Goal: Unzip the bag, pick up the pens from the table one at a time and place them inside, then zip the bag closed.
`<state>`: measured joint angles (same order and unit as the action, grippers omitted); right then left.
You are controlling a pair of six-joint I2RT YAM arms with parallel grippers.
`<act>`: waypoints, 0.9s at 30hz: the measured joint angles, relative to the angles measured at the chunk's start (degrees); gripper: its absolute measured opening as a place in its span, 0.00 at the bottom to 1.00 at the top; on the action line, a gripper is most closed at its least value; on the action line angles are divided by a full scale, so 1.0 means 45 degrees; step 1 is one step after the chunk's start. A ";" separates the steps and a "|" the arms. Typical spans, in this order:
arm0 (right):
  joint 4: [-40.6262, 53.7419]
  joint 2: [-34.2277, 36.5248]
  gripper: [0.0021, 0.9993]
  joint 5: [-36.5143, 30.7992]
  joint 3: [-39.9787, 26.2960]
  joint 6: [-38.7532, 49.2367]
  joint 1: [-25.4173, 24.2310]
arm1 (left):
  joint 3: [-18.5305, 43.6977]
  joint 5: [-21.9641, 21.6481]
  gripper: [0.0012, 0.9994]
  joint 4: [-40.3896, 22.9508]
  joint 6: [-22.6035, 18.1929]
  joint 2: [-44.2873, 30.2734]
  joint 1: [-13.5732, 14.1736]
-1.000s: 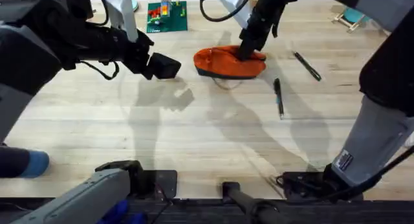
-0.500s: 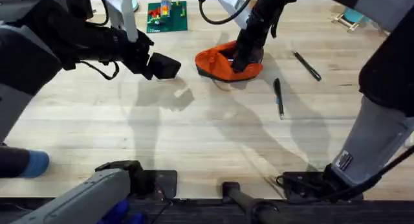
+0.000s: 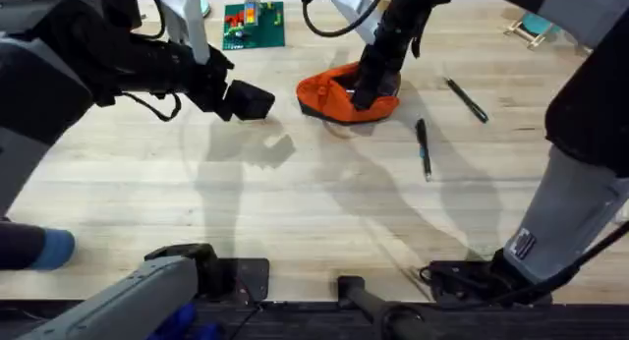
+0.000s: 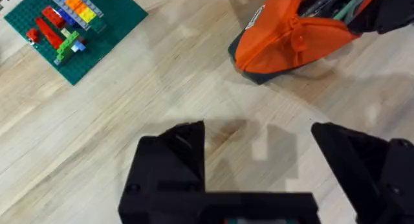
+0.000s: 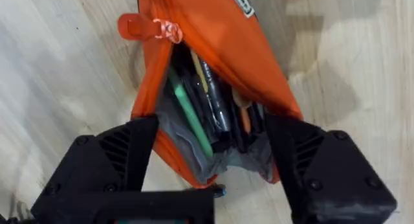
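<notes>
The right gripper [image 3: 366, 92], black and two-fingered, sits at the mouth of the oblong orange fabric pouch with the dark bottom band [image 3: 339, 96], its fingers spread wide on either side of the open end in the right wrist view, gripping nothing that can be seen, with the pouch's open mouth [image 5: 207, 120] between them. The zipper looks already drawn back: the small orange pull tab [image 5: 132, 26] lies at the far end of the pouch from the gripper, and the mouth gapes, showing dark pens and a green stick-like item already inside. So the unzipping appears done, while the loading is not: two slim dark pens remain on the light wood plank table [image 3: 295, 212], one [image 3: 424, 148] just to the right of the pouch and nearer the arm bases, the other [image 3: 467, 99] further right of the pouch. Both of these, and the closing of the zip, are judged still to come. The right arm reaches down steeply from above onto the pouch's right end. The left gripper [image 3: 248, 99] hovers above the table, well to the left of the pouch, fingers wide apart and holding nothing, with a green building-brick plate [image 4: 71, 23] beyond it
</notes>
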<state>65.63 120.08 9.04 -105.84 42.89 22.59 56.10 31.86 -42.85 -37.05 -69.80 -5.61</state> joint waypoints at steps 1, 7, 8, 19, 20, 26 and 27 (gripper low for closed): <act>0.0000 -0.0003 1.00 0.0000 0.0000 0.0000 0.0000 | 0.0000 0.0000 0.99 0.0000 -0.0002 0.0000 0.0000; 0.0050 -0.0002 1.00 0.0000 0.0005 -0.0098 0.0000 | 0.0000 0.0000 0.99 0.0000 -0.0001 0.0000 0.0000; 0.0056 -0.0003 1.00 0.0000 0.0005 -0.0107 0.0000 | 0.0000 0.0000 0.99 0.0000 -0.0002 0.0000 0.0000; 0.0245 -0.0123 1.00 0.0003 0.0010 -0.0159 0.0000 | 0.0000 0.0000 0.99 0.0000 -0.0002 0.0000 0.0000; 0.0296 -0.0214 1.00 0.0000 0.0019 -0.0199 0.0000 | 0.0000 0.0000 0.99 0.0000 -0.0002 0.0000 0.0000; 0.0427 -0.2311 1.00 -0.0066 0.0078 -0.0376 -0.0082 | 0.0000 0.0000 0.99 0.0002 0.0000 0.0000 0.0000; 0.0431 -0.2541 1.00 -0.0104 0.0078 -0.0458 -0.0128 | 0.0000 0.0000 0.99 0.0001 -0.0002 0.0000 0.0000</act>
<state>67.57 108.65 8.57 -105.49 40.83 22.01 56.10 31.86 -42.85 -37.06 -69.80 -5.61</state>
